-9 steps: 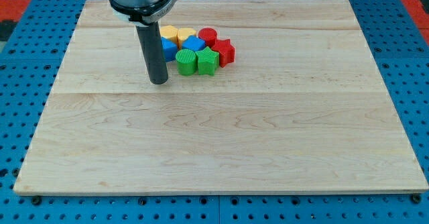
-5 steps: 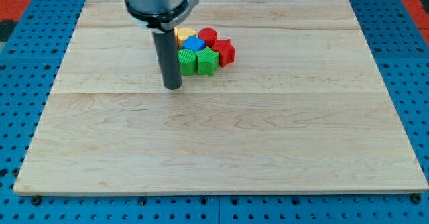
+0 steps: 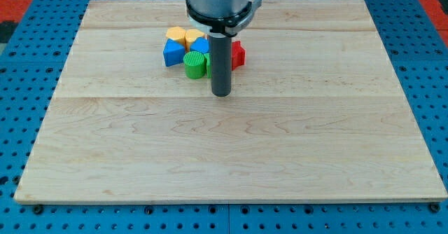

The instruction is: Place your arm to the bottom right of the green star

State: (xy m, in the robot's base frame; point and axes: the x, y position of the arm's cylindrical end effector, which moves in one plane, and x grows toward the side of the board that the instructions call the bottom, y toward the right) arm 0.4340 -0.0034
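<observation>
Wooden board point(image 3: 280, 157); my tip point(image 3: 221, 94) just below the green star point(image 3: 208, 66), seemingly mostly hidden; no gripper fitted

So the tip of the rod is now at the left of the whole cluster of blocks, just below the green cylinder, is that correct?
Not quite. The camera view shows my tip below the cluster's right part, to the view's right of the green cylinder. The rod hides most of the green star.

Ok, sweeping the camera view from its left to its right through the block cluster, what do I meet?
Blue block → green cylinder → my tip, just below the cluster → red block. The rod hides most of the green star, and the yellow blocks overlap the others, so I leave them out.
</observation>
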